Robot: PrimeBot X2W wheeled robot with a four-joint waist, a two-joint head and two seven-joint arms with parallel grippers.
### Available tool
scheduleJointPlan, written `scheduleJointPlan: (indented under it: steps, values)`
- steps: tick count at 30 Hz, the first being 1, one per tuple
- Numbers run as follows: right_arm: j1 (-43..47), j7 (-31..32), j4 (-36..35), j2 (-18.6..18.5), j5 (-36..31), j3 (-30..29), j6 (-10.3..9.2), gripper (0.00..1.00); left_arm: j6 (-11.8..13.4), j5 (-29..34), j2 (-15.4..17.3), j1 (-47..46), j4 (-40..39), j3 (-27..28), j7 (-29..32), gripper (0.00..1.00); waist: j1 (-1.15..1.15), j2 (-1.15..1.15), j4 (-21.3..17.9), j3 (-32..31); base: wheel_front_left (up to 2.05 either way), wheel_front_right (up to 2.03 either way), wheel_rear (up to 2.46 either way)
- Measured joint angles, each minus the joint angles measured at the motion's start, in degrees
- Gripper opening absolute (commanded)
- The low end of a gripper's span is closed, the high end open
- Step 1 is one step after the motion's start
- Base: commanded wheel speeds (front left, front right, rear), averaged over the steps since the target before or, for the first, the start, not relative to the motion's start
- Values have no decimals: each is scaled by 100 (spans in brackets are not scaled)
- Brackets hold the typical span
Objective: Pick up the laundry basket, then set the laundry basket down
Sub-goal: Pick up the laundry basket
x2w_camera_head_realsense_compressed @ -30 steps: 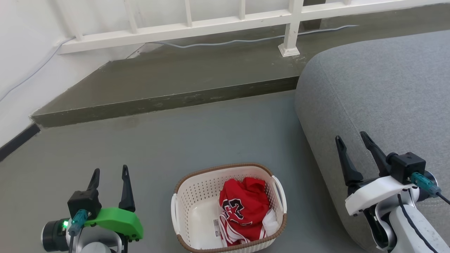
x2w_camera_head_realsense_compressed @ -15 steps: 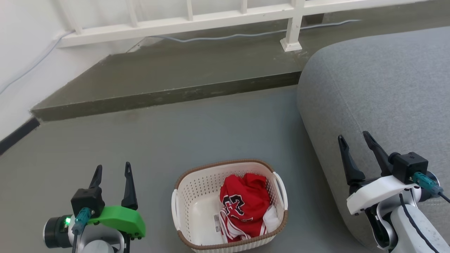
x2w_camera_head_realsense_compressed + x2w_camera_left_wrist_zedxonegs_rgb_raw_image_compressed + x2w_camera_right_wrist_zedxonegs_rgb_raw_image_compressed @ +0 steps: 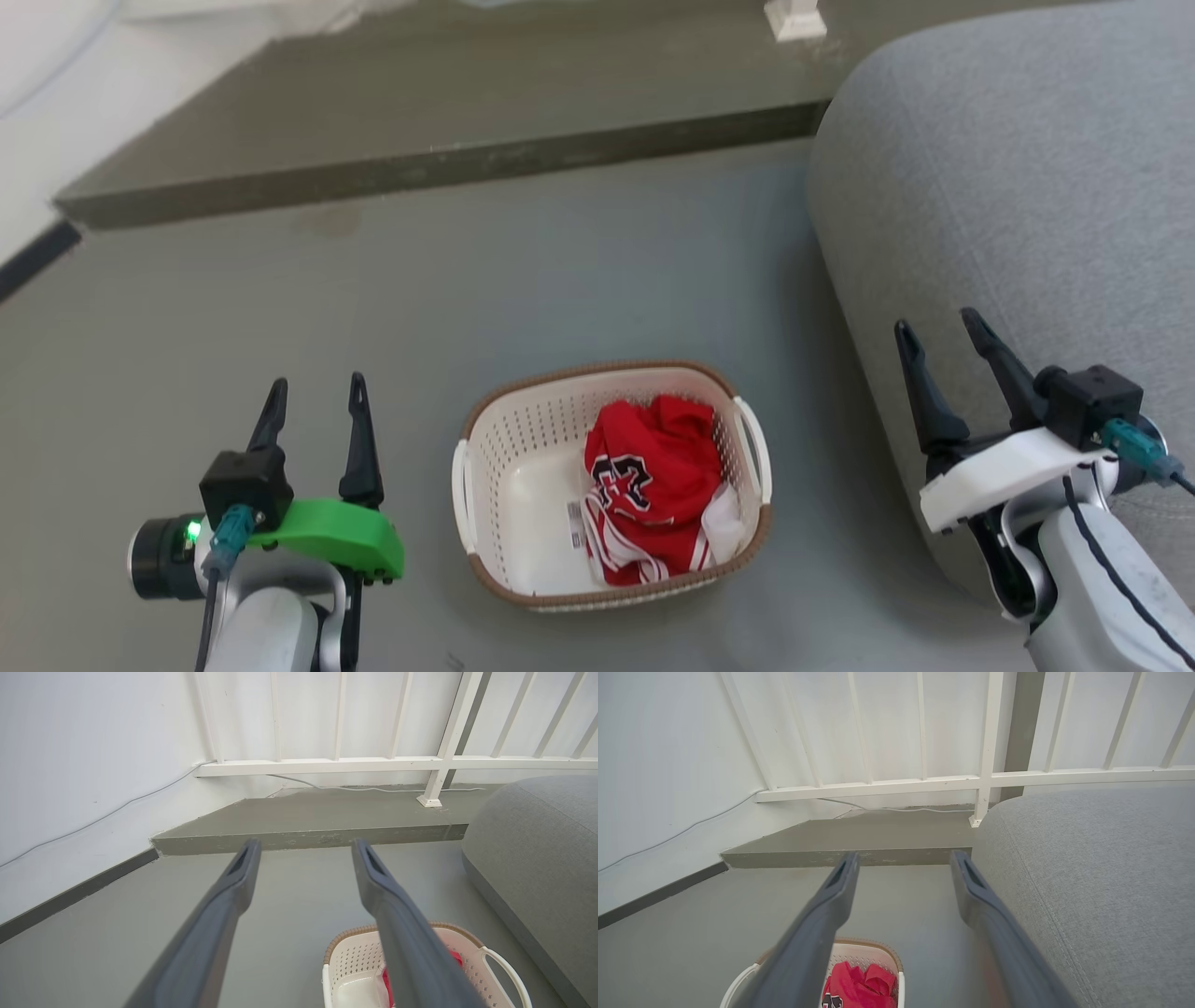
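Observation:
The laundry basket (image 3: 523,467) stands on the grey floor, cream-white with a brown rim and two white loop handles, holding a red garment (image 3: 649,485). My left gripper (image 3: 317,397) hangs open to the basket's left, apart from it, with nothing between its fingers. My right gripper (image 3: 938,331) is open to the basket's right, over the grey cushion's side. In the left wrist view the open left gripper (image 3: 303,847) has the basket (image 3: 355,956) at the lower right. In the right wrist view the open right gripper (image 3: 903,858) has the basket (image 3: 859,949) below it.
A large grey cushion (image 3: 1008,187) rises right of the basket. A raised concrete step (image 3: 448,112) crosses the far floor, with a white railing (image 3: 373,763) and a cable behind it. A white wall (image 3: 84,756) with dark skirting runs along the left.
The head camera has tilted down, so the basket and step sit higher in the picture. Both grippers stay open and the basket stays on the floor.

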Motion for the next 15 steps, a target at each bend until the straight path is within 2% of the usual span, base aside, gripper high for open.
scheduleJointPlan:
  steps: [15]
  values:
    - [-691,-5,145,-60,1,-30,99,100,0,91,-45,-556,0,12,-1,100,0,0,79,1003,0,0,0]
